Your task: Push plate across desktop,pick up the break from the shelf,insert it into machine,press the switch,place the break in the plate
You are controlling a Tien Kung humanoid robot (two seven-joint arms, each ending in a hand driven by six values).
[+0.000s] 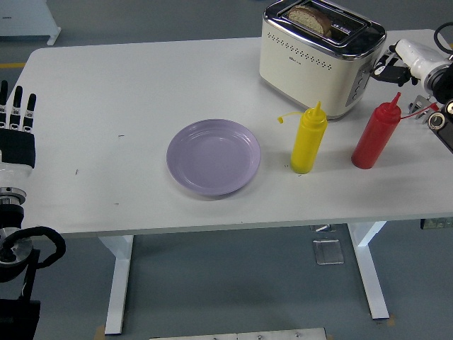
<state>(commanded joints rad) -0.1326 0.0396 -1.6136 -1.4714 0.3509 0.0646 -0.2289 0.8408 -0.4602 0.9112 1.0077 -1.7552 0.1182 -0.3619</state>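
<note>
A cream toaster (311, 62) stands at the back right of the white table (141, 78). A slice of brown bread (311, 18) sits low in its near slot, with only the top showing. My right hand (396, 65) is at the toaster's right end, by its switch side, and partly cut off by the picture's edge. An empty lilac plate (214, 156) lies in the middle of the table. My left hand (17, 113) rests at the left edge, fingers straight and holding nothing.
A yellow squeeze bottle (308, 142) stands just right of the plate, in front of the toaster. A red squeeze bottle (375, 138) stands further right, close under my right arm. No person is in view.
</note>
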